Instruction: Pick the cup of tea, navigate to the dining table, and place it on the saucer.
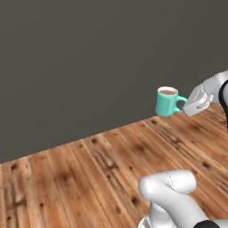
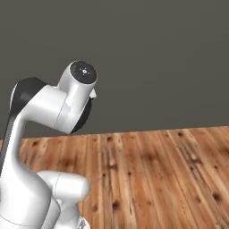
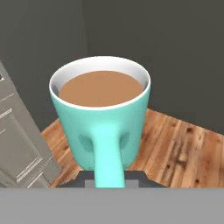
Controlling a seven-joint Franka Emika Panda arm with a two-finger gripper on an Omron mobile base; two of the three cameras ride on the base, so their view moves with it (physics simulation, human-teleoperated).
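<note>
The cup of tea [image 1: 166,102] is a teal mug with a white inner rim and brown liquid, held upright in the air above the wooden floor. My gripper [image 1: 182,106] is shut on its side handle. In the hand view the cup of tea [image 3: 101,111] looms close, its handle running down to the dark finger tips [image 3: 87,179] at the bottom. The dining table and the saucer are out of view.
A dark grey wall [image 1: 89,58] stands ahead, meeting the wood-plank floor [image 1: 89,178]. In the hand view a pale grey cabinet front [image 3: 17,148] sits at the left. My own arm [image 2: 53,107] blocks the left of the right base view.
</note>
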